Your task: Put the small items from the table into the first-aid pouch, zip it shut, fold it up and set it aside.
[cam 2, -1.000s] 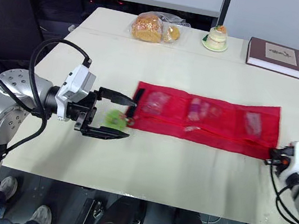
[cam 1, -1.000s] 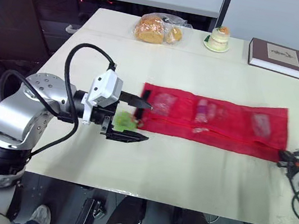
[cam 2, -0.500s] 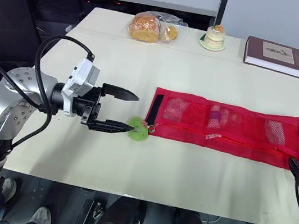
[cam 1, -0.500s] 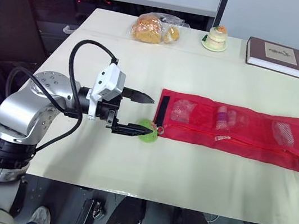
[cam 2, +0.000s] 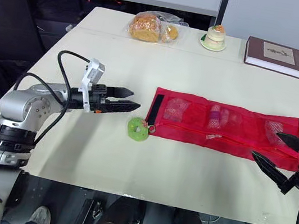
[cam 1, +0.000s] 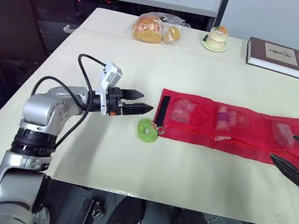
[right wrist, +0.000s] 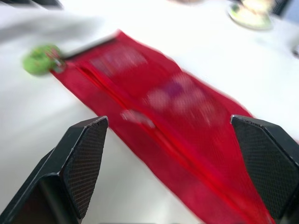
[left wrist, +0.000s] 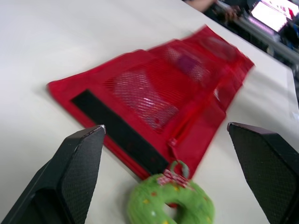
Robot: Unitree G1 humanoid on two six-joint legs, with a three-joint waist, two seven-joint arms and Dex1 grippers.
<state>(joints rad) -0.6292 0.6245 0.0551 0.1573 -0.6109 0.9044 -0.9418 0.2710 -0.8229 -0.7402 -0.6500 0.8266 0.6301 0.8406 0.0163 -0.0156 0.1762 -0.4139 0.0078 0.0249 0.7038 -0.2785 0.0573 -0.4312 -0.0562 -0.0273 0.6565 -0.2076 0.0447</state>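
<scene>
Lying flat and unfolded on the table (cam 1: 186, 169), the pouch (cam 1: 232, 131) runs from mid-table to the right edge, with small items visible in its mesh pockets. Green ring (cam 1: 147, 130) sits on the table, touching the pouch's left near corner. Left hand (cam 1: 146, 101) is released and empty, just left of the pouch, near the ring but apart. Right hand (cam 1: 283, 147) is released and empty at the pouch's right end. Bread bag (cam 1: 154, 27), cake (cam 1: 218, 37) and book (cam 1: 279, 57) stand along the far edge.
</scene>
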